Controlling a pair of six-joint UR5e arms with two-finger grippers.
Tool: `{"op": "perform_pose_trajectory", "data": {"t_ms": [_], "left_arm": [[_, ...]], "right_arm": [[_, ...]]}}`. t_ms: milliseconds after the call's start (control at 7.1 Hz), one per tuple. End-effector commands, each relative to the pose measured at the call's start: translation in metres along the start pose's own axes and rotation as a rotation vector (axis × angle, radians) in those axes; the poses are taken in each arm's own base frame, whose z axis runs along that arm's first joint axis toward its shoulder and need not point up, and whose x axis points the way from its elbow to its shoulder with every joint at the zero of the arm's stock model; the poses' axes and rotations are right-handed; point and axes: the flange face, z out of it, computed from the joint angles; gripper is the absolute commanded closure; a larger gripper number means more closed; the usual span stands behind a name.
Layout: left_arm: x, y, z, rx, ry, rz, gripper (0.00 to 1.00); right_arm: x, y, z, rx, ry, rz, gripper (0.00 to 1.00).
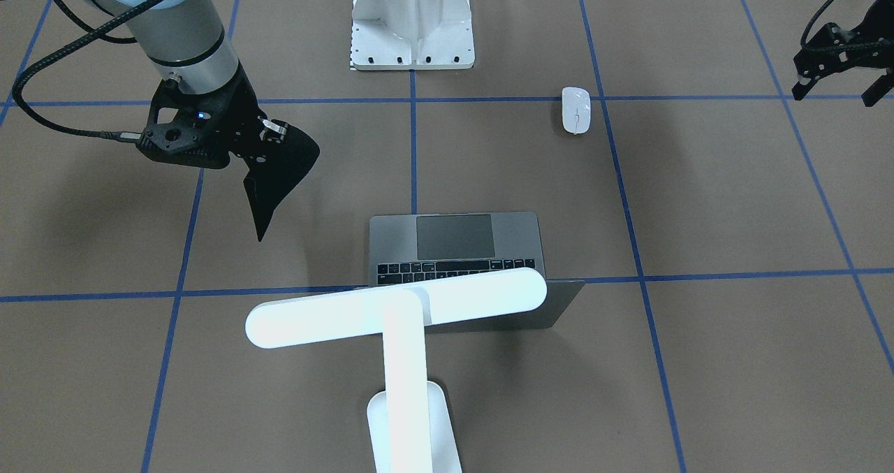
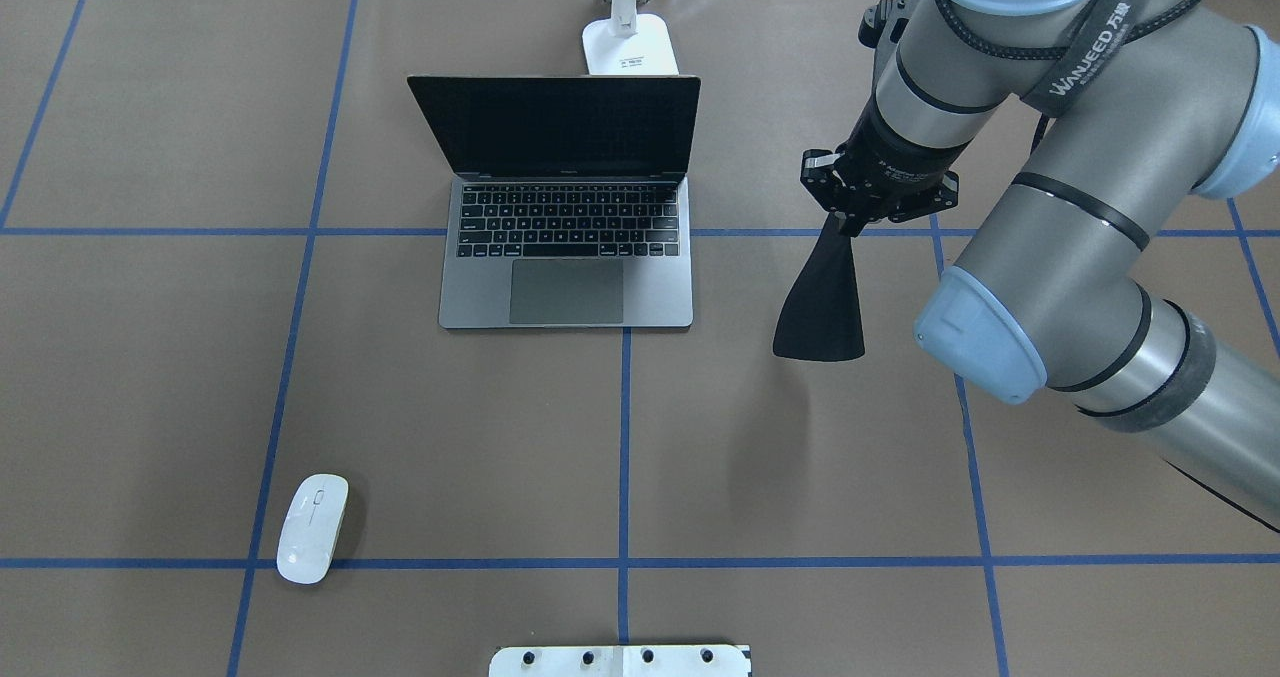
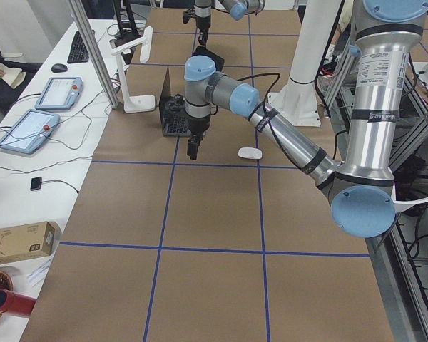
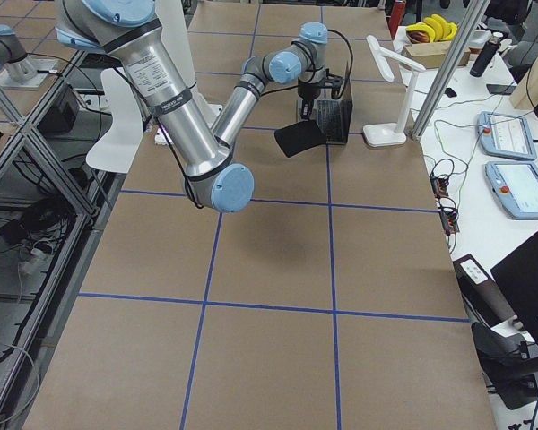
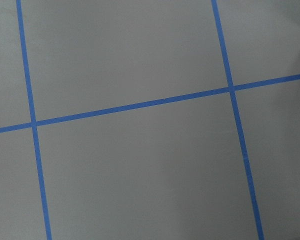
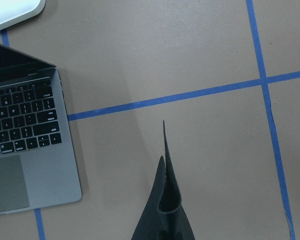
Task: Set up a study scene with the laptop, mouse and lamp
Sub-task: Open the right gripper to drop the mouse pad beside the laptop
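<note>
Bare surface (image 2: 480, 427) spreads wide between the laptop (image 2: 566, 277) and the mouse (image 2: 313, 528). Right of the laptop a hanging black mouse pad (image 2: 822, 302) blocks the way — the lamp (image 2: 630, 49) stands close behind the raised lid.

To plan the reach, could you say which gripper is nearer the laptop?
Right. The right gripper, holding a mouse pad, hangs beside the laptop; the left gripper is far beyond the mouse.

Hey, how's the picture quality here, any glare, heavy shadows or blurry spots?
Front-facing view: the lamp head is blown out to near-featureless white. Overhead view: the black mouse pad in the right hand casts a soft shadow on the table; the laptop keys are sharp. Left wrist view: only taped table, slightly soft.
</note>
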Motion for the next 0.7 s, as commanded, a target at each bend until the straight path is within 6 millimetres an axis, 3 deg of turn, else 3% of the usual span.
{"op": "perform_pose_trajectory", "data": {"t_ms": [0, 563], "left_arm": [[-0.0007, -0.0003, 0.0010, -0.002, -0.001, -0.002, 0.01], [-0.0021, -0.0022, 0.0042, -0.008, -0.004, -0.008, 0.00]], "right_arm": [[-0.0008, -0.0013, -0.0031, 0.027, 0.003, 0.027, 0.00], [0.0055, -0.0021, -0.0027, 0.029, 0.008, 0.033, 0.00]]}}
